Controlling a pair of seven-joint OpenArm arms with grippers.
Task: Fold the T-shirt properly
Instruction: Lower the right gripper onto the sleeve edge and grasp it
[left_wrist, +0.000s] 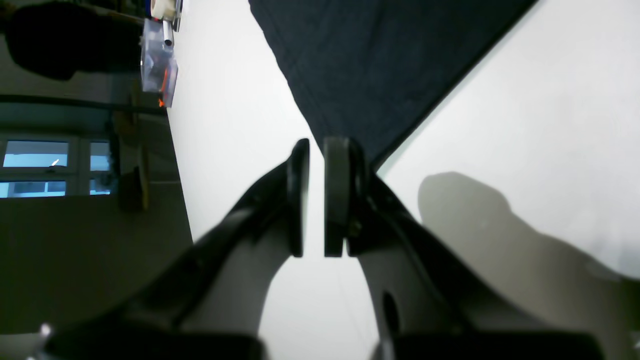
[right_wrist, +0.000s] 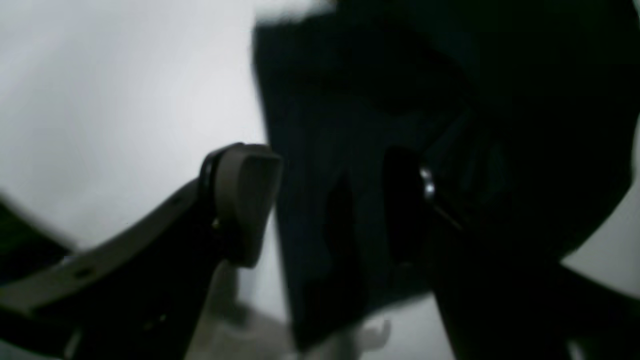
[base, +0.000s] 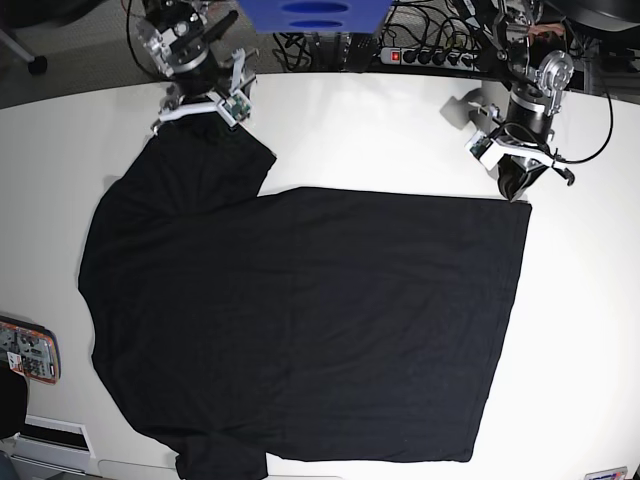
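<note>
**Ana:** Base view first: the T-shirt (base: 300, 320) lies spread flat over most of the white table (base: 580, 330), hem side to the right, sleeves to the left. The left gripper (base: 518, 188) sits at the far right corner of the hem; the right gripper (base: 200, 112) is at the far sleeve, upper left.

**Ben:** Is either one holding cloth?

**Ana:** Left wrist view: the left gripper's (left_wrist: 316, 197) pads are nearly pressed together, a thin slit of bare table between them, and the T-shirt's (left_wrist: 370, 65) corner lies just beyond the tips. I'd judge it holds nothing.

**Ben:** And the other?

**Ana:** Right wrist view, blurred and dark: the right gripper (right_wrist: 330, 205) is spread, with an edge of the T-shirt (right_wrist: 350, 100) running between its fingers. Whether it touches the cloth, I cannot tell.

**Ben:** So the fold hasn't begun.

**Ana:** I'd say so. To do it well, each gripper should take only its own edge, both layers together, then both should lift evenly so the cloth doesn't skew.
</note>
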